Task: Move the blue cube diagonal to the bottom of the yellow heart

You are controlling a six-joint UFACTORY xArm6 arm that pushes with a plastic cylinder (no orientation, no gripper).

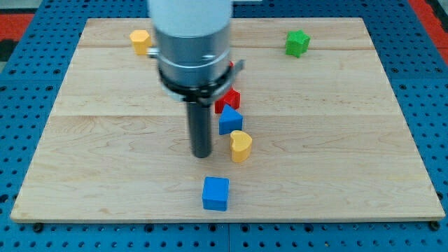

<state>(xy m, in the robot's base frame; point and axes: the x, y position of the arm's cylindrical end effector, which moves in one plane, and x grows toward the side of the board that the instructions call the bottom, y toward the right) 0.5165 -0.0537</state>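
The blue cube (pixel 215 193) lies near the board's bottom edge, a little left of centre. The yellow heart (pixel 241 145) lies above it and slightly to the right, a short gap apart. My tip (pixel 202 155) rests on the board just left of the yellow heart and above the blue cube, touching neither. A second blue block (pixel 230 121), with a pointed top, sits directly above the heart and touches it.
A red block (pixel 227 100) sits above the pointed blue block, partly hidden by the arm. A yellow block (pixel 141 41) lies at the top left, a green block (pixel 297 43) at the top right. The wooden board (pixel 350 140) ends in a blue pegboard surround.
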